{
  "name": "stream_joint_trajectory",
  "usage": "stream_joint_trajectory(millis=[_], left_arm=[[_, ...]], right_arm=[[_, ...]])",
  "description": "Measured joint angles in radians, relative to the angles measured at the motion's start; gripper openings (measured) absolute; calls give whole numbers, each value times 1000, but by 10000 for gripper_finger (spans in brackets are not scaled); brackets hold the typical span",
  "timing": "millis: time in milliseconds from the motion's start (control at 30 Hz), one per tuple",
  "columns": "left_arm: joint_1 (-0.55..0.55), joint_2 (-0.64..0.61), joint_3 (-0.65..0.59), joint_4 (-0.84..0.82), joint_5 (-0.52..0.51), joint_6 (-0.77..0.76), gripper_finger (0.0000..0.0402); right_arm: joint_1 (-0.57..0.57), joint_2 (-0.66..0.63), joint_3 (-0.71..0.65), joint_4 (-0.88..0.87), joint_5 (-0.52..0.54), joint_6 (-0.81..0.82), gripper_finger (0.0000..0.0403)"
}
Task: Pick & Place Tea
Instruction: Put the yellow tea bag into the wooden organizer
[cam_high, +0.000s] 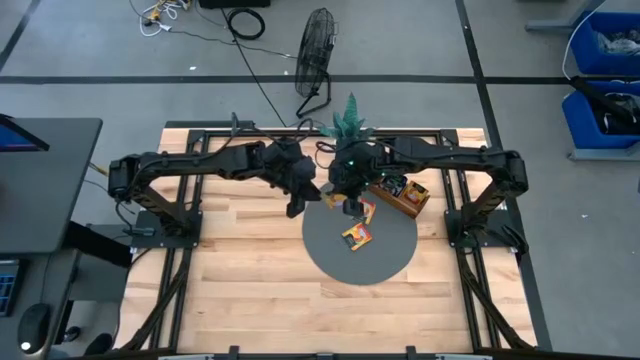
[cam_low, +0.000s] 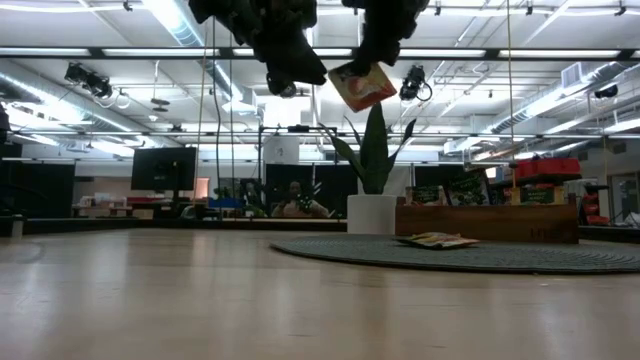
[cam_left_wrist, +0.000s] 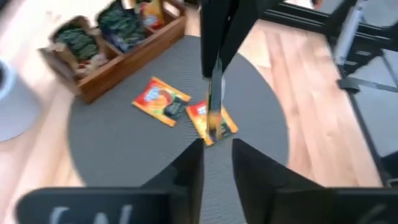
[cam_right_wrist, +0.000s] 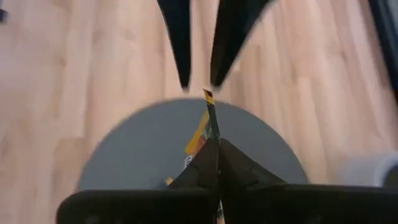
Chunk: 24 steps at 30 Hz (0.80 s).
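My right gripper (cam_low: 372, 62) is shut on an orange-yellow tea sachet (cam_low: 362, 86) and holds it high above the round grey mat (cam_high: 390, 262). My left gripper (cam_low: 312, 72) hangs open beside it, toward the table's left. In the right wrist view its fingertips (cam_right_wrist: 184, 79) stand just beyond the sachet's free end (cam_right_wrist: 209, 97), with a small gap. Two more orange sachets lie flat on the mat (cam_high: 357, 236) (cam_high: 366, 211); the left wrist view shows them too (cam_left_wrist: 161, 101) (cam_left_wrist: 219, 127). The wooden tray (cam_high: 408, 194) holds dark packets. My right gripper pinches the sachet between its two fingers at the top edge (cam_low: 368, 68), coming from above and pointing down. The sachet hangs below the fingers, tilted, lifted clear of the mat. In its wrist view the sachet shows edge-on (cam_right_wrist: 211, 121) between the shut fingers.
A potted plant in a white pot (cam_low: 372, 212) stands at the far edge behind the mat. The tray (cam_low: 487, 222) sits right of it. Bare wood lies on the near and left parts of the table (cam_high: 240, 280). A person (cam_low: 295, 205) sits far behind.
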Motion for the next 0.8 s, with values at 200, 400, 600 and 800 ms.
stream_joint_trajectory(millis=[200,400,600,800], left_arm=[[21,-47,0,-30,-102,-31,137],[45,-95,0,-41,-155,-38,148],[58,-110,-1,-32,-162,-40,149],[59,-110,-1,-31,-162,-44,149]], right_arm=[[-16,-83,-30,-92,119,33,1],[-56,-306,-263,-53,219,146,0],[-60,-577,-552,6,374,314,0],[-60,-819,-784,47,466,503,0]])
